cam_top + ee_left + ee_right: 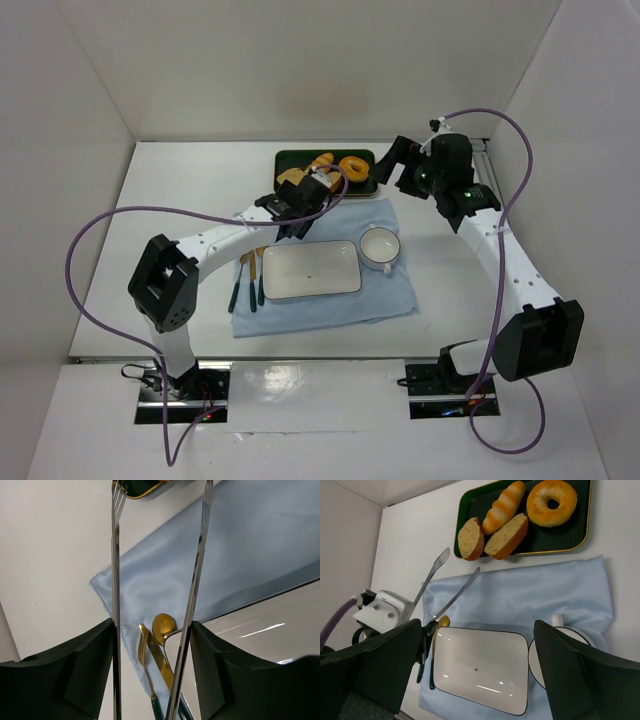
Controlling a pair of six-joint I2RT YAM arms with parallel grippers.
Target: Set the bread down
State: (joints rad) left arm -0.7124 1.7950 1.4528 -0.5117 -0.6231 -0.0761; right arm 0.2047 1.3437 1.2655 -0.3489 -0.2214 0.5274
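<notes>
The bread point(507, 536), a tan-faced slice with brown crust, lies in the dark green tray point(570, 540) beside a smaller cut piece point(470, 538). In the top view the arm partly hides both. My left gripper point(300, 205) is part open on metal tongs point(445, 585). The tong arms point(116, 570) are spread and empty, their tips just short of the tray's near corner point(142, 487). My right gripper point(400, 165) is open and empty, high at the tray's right end. Its wrist view looks down on the plate point(480, 665).
A ridged roll point(504, 506) and a ring doughnut point(551, 502) share the tray. A white rectangular plate point(310, 270) and a white cup point(380, 247) sit on a blue cloth point(400, 295). Gold cutlery point(250, 280) lies left of the plate.
</notes>
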